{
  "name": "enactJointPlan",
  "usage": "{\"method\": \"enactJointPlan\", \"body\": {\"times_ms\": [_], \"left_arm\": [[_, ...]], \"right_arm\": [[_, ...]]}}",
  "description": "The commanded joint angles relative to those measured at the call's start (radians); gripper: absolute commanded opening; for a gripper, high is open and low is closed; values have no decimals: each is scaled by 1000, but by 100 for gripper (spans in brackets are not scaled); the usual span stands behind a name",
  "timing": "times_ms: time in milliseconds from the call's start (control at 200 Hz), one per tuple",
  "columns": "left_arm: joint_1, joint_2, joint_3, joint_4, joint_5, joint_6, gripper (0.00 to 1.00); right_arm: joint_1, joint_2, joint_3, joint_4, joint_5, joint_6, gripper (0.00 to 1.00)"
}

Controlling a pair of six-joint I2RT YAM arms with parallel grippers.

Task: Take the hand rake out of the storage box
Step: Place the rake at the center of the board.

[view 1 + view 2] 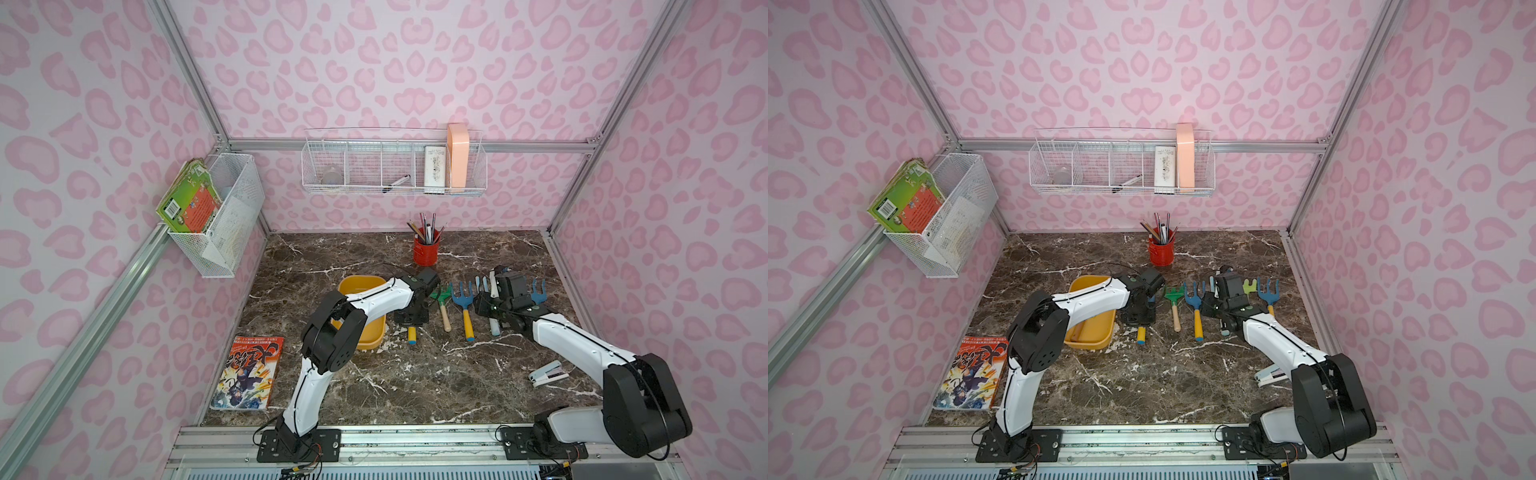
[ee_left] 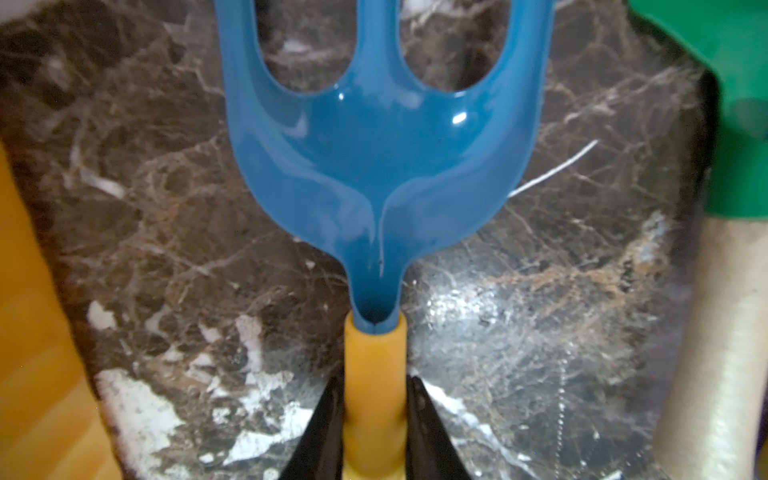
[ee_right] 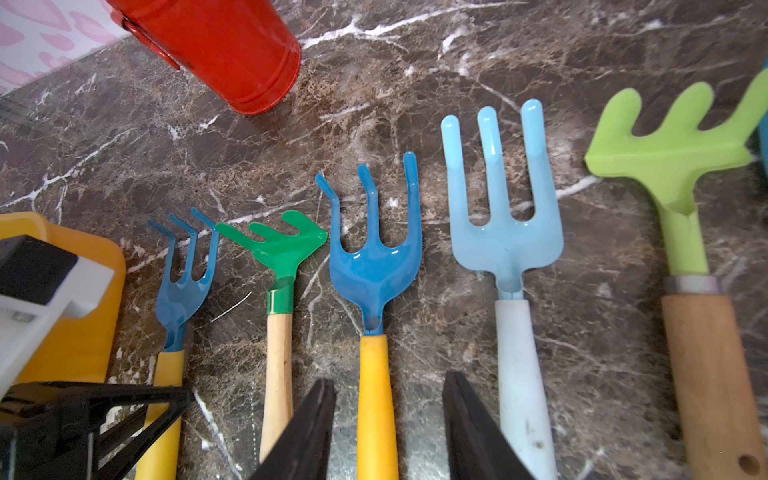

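The hand rake [image 2: 374, 166] has a blue three-pronged head and a yellow handle. My left gripper [image 2: 374, 390] is shut on that handle. In both top views the rake's handle end [image 1: 411, 335] [image 1: 1140, 335] pokes out below the left gripper [image 1: 411, 320], just right of the storage box [image 1: 361, 282] [image 1: 1088, 286], a shallow yellow tray. The rake is outside the tray and low over the marble; I cannot tell whether it touches. My right gripper [image 3: 388, 386] is open above the row of garden tools, with another yellow handle [image 3: 376, 395] showing between its fingers, untouched.
To the right of the held rake lie a green rake [image 1: 441, 301], a blue rake [image 1: 464, 307], a light-blue fork [image 3: 505, 232], a lime rake [image 3: 681, 166] and one more blue rake [image 1: 538, 291]. Behind them stands a red pencil cup [image 1: 426, 251]. A stapler [image 1: 548, 374] and a comic book [image 1: 249, 374] lie near the front.
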Motion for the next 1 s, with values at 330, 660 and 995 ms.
{"method": "enactJointPlan", "body": {"times_ms": [330, 660, 995], "left_arm": [[4, -11, 0, -26, -5, -1, 25], [4, -19, 5, -26, 4, -3, 33], [9, -79, 12, -42, -13, 5, 42]], "right_arm": [[0, -3, -11, 10, -4, 5, 45], [0, -10, -13, 10, -2, 2, 45], [0, -9, -7, 10, -8, 1, 45]]}}
